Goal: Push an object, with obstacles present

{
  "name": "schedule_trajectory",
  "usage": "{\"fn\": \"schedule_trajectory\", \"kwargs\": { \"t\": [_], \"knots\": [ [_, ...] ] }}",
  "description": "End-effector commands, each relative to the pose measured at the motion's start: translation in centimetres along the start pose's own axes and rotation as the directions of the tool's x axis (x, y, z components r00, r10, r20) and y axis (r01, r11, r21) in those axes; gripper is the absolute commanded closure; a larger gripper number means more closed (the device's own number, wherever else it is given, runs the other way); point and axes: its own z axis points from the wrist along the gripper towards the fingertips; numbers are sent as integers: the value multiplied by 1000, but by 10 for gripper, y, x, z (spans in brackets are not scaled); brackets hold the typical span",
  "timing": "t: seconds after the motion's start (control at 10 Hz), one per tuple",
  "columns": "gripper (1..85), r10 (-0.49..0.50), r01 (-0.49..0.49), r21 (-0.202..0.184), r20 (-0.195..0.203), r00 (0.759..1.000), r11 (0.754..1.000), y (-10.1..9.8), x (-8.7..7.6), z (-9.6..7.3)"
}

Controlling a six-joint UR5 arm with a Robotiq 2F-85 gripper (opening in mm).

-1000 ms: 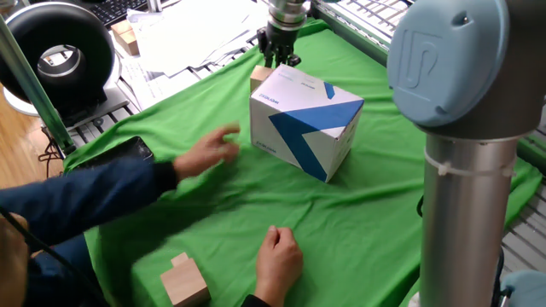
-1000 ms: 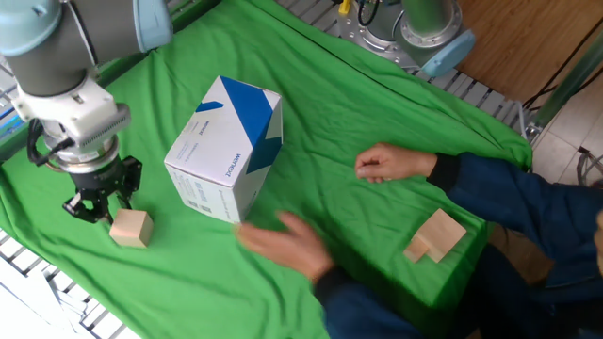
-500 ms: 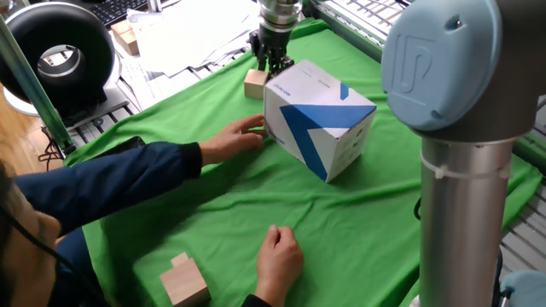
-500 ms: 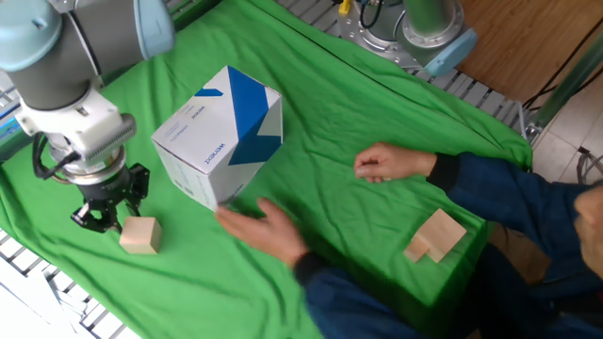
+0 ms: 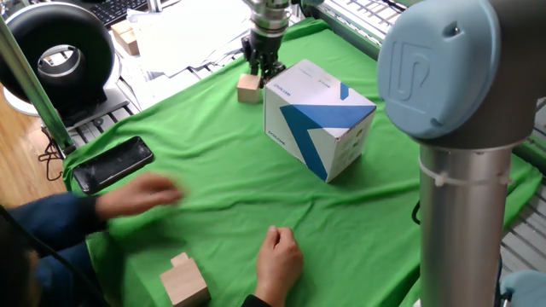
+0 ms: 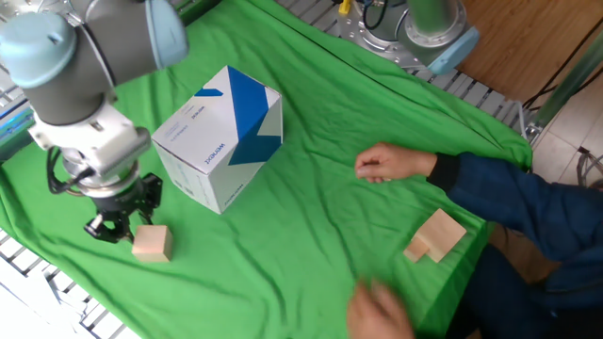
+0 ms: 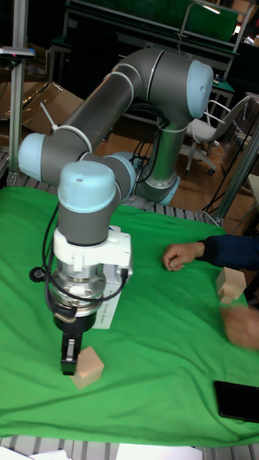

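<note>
The object, a small light-wood cube (image 5: 249, 87) (image 6: 152, 242) (image 7: 88, 366), lies on the green cloth near the box's corner. My gripper (image 5: 262, 65) (image 6: 117, 227) (image 7: 69, 358) points straight down and stands right against the cube's side, fingers partly open and holding nothing. The obstacle, a large white box with blue graphics (image 5: 316, 119) (image 6: 221, 137), sits close beside the gripper and cube. In the tall fixed view the arm hides most of the box.
A black phone (image 5: 113, 164) (image 7: 237, 400) lies near the cloth's edge. A stepped pale wooden block (image 5: 184, 280) (image 6: 433, 235) sits by the person. One hand (image 5: 277, 260) (image 6: 386, 163) rests on the cloth; the other hand (image 5: 141, 198) is blurred in motion.
The gripper has pushed the cube along the cloth, past the box's corner. The person's hand turned and shifted the box, then pulled back toward the person.
</note>
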Motion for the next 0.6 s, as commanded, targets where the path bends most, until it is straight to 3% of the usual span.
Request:
{"fn": "schedule_trajectory", "kwargs": {
  "t": [0.0,0.2,0.5],
  "knots": [
    [483,23,-23,3,7,1000,1000,3,-26,-3],
    [483,50,-50,-4,20,999,999,12,-47,-8],
    [490,88,-89,17,35,995,996,17,-74,-2]
  ]
}}
